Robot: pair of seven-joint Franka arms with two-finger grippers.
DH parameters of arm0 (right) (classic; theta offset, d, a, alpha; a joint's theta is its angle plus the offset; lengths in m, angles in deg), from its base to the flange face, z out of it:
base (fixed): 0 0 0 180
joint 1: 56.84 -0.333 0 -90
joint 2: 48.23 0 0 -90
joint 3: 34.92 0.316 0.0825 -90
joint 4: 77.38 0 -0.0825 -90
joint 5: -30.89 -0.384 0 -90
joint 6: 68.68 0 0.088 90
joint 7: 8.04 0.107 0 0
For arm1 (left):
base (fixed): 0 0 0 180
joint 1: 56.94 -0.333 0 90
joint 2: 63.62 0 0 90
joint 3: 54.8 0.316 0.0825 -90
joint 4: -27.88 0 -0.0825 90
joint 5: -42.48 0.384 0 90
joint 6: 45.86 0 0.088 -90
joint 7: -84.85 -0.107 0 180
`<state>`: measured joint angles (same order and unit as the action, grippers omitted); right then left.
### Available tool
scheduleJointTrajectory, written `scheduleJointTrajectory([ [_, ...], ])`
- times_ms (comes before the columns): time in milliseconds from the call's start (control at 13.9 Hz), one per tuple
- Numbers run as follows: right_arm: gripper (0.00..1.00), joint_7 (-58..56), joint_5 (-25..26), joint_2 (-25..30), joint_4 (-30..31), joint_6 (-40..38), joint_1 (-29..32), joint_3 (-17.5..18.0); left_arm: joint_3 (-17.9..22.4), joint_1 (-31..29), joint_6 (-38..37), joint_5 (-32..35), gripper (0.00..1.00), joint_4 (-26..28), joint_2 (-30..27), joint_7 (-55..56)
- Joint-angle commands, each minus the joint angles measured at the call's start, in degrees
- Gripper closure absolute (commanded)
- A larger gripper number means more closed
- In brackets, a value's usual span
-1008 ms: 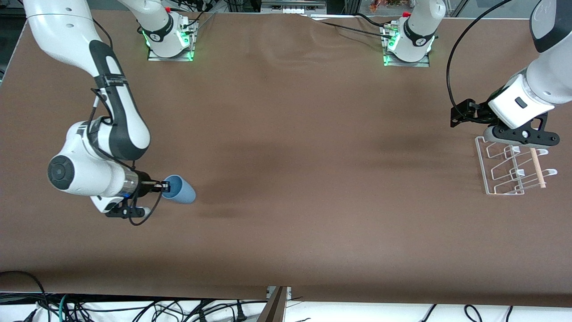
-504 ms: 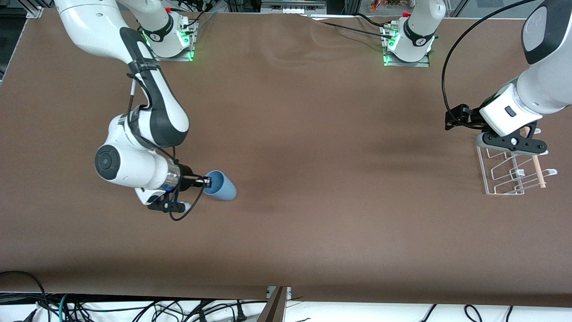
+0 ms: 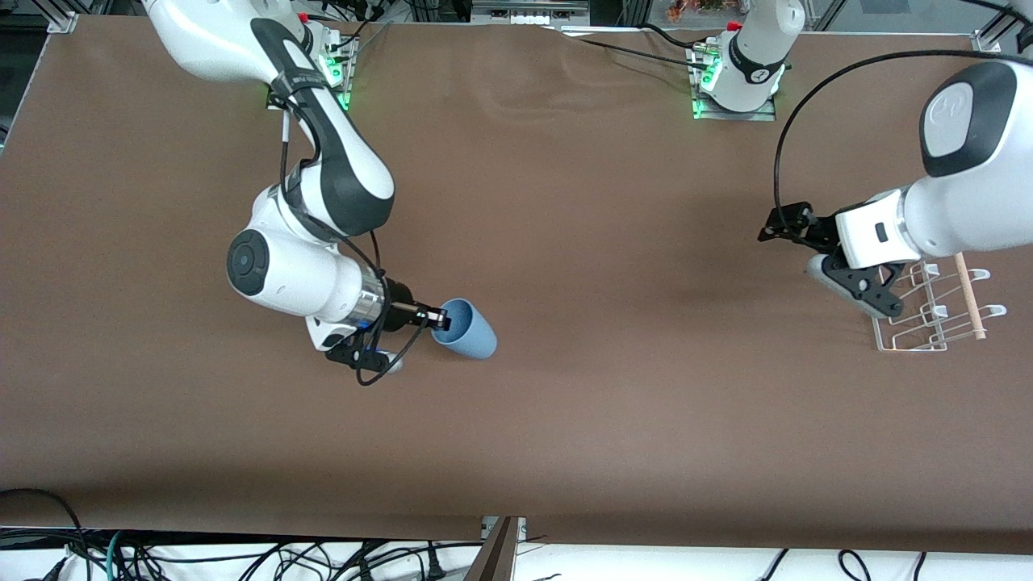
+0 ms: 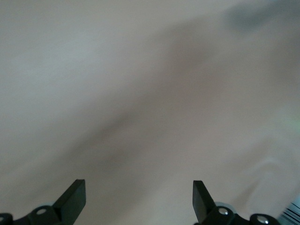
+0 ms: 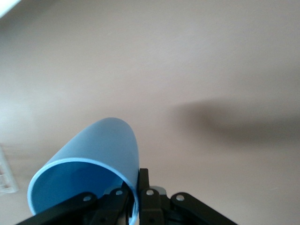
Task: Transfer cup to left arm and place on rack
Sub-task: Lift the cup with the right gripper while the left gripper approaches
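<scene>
The light-blue cup (image 3: 466, 328) is held tilted on its side above the table by my right gripper (image 3: 440, 320), whose slim black fingers are shut on its rim, one inside and one outside. In the right wrist view the cup (image 5: 96, 157) fills the lower part, with the right gripper (image 5: 137, 190) pinching its wall. My left gripper (image 3: 855, 287) is open and empty over the table at the edge of the white wire rack (image 3: 912, 332), toward the right arm's end. The left wrist view shows the left gripper (image 4: 137, 190) with its fingertips (image 4: 75, 190) wide apart over bare table.
The rack has a pale wooden dowel (image 3: 969, 297) along its side toward the left arm's end. Both arm bases (image 3: 307, 73) stand along the table edge farthest from the front camera. A black cable (image 3: 795, 129) loops above the left hand.
My right arm has carried the cup toward the middle of the table. My left gripper has moved off the rack toward the right arm's end.
</scene>
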<state>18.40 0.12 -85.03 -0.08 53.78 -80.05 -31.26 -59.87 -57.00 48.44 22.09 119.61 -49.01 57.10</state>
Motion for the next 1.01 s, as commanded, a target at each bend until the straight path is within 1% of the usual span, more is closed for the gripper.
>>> scheduleJointTrajectory([
  [0, 1.0, 2.56, -6.39, -1.95, -3.56, 2.59, -2.26, 0.21, -0.11, 0.58, 3.49, -6.32, 0.0, -0.59, 1.92, -8.0],
  [72, 1.0, 2.73, -7.98, -1.95, -3.64, 4.44, -3.32, 0.21, -0.2, 0.94, 5.26, -7.81, 0.0, -0.15, 2.01, -11.15],
  [288, 1.0, 2.74, -11.85, -1.95, -4.0, 7.79, -5.43, 0.21, -0.46, 0.77, 6.94, -17.81, 0.0, -0.15, 4.46, -23.45],
  [504, 1.0, 2.91, -16.41, -2.04, -5.31, 8.06, -7.1, 0.21, -1.08, 2.25, 12.2, -20.38, 0.0, -0.5, 6.57, -37.15],
  [576, 1.0, 2.91, -18.0, -2.04, -5.92, 8.06, -7.37, 0.21, -1.34, 3.04, 13.87, -22.48, 0.0, -0.59, 7.27, -41.46],
  [720, 1.0, 2.91, -20.55, -2.13, -6.54, 8.06, -7.81, 0.21, -1.87, 5.15, 17.29, -29.59, 0.0, -0.5, 8.16, -48.25],
  [936, 1.0, 3.17, -23.97, -2.3, -7.86, 8.06, -8.6, 0.21, -1.96, 8.76, 24.5, -30.41, 0.0, -1.03, 8.07, -54.66],
])
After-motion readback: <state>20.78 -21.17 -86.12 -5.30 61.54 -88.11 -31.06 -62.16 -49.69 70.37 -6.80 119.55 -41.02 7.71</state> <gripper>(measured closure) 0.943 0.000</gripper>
